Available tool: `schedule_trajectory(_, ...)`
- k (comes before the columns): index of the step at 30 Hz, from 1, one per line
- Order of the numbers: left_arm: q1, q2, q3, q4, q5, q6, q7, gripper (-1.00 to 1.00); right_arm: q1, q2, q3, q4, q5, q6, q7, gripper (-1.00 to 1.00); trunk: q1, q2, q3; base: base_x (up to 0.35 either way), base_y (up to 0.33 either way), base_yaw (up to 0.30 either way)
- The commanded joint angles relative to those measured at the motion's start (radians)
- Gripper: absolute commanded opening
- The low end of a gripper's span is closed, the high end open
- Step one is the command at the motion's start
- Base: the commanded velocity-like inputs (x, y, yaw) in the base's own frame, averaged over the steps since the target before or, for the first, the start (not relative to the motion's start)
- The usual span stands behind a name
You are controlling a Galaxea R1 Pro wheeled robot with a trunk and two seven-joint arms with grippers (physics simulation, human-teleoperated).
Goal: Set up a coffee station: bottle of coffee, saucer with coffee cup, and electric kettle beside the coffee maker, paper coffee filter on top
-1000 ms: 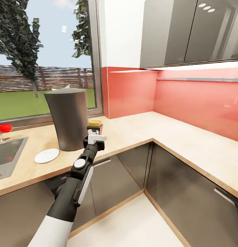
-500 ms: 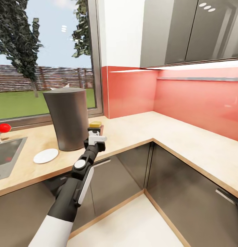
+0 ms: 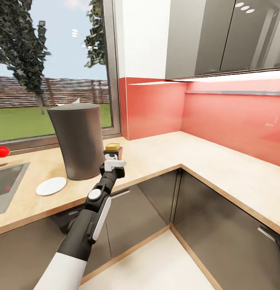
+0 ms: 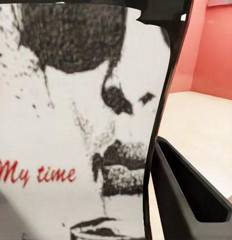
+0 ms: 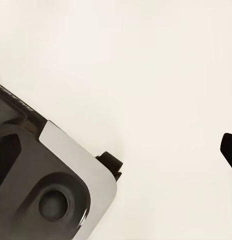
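My left gripper [image 3: 112,160] reaches over the kitchen countertop [image 3: 160,151] and is shut on the bottle of coffee [image 3: 113,148], a small dark jar with a yellow-tan lid. The jar is just right of the coffee maker [image 3: 77,139], a tall dark grey cylinder by the window. In the left wrist view the jar's white label [image 4: 80,125] reads "My time", with one black finger [image 4: 186,200] against its side. A white paper tip, apparently the coffee filter [image 3: 76,100], pokes up at the machine's top rim. The white saucer [image 3: 51,186] lies flat, left of the machine.
A grey inset sink [image 3: 7,183] with a red knob [image 3: 1,151] sits at the far left. The counter turns a corner along the red backsplash [image 3: 232,121], under grey wall cabinets [image 3: 220,36]. The right wrist view shows pale floor, part of the robot's base [image 5: 50,190] and a black fingertip [image 5: 229,149].
The whole picture has spread slightly outward, so the camera has moved. The left arm still holds the jar beside the coffee maker, at about the same spot.
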Motion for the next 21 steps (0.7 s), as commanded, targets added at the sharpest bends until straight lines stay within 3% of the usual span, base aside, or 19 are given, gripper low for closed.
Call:
schedule_trajectory(1, -0.001, 0.0, -0.001, -0.001, -0.002, 0.006, 0.004, -1.0, -0.001, -0.001, 0.006, 0.0, -0.01, -0.002, 0.002, 1.0, 0.0, -0.001, -0.001, 0.027, 0.0, 0.0)
schedule_trajectory(13, 0.001, 0.0, 0.0, 0.009, -0.002, 0.004, 0.003, -1.0, -0.001, -0.001, 0.006, 0.0, -0.01, -0.002, 0.002, 1.0, 0.0, -0.001, -0.001, 0.094, 0.0, 0.0)
schedule_trajectory(21, 0.001, 0.0, -0.001, 0.075, -0.001, -0.077, 0.0, -1.0, -0.001, 0.0, 0.007, 0.002, -0.01, -0.002, 0.001, 1.0, 0.0, -0.001, -0.001, 0.014, 0.0, 0.0)
